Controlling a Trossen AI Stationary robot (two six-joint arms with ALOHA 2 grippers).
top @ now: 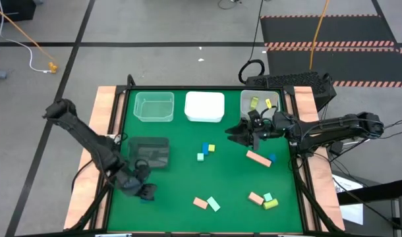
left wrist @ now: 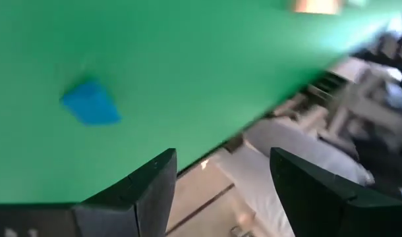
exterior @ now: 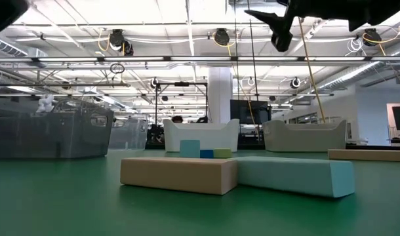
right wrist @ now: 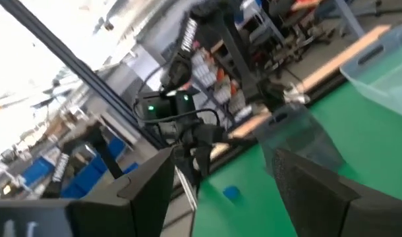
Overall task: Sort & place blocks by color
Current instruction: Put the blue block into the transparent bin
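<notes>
Small blocks lie flat on the green mat: a blue, yellow and mint cluster (top: pixel 205 151), a salmon bar (top: pixel 258 158) beside a blue cube (top: pixel 272 158), a salmon, mint and yellow-green group (top: pixel 263 199), and a salmon and mint pair (top: pixel 207 203). Yellow-green blocks (top: pixel 260 103) lie in the far-right bin. My left gripper (top: pixel 147 192) (left wrist: pixel 221 161) hovers open and empty near the table's near-left corner, close to a lone blue block (left wrist: pixel 89 105). My right gripper (top: pixel 231 135) (right wrist: pixel 217 161) is open and empty, raised above the mat in front of the far-right bin.
A clear bin (top: pixel 154 106), a white bin (top: pixel 204 106) and a third bin (top: pixel 248 113) stand in a row along the far edge. A smoky clear bin (top: pixel 151 153) sits on the left half of the mat. Wooden rails edge the mat left and right.
</notes>
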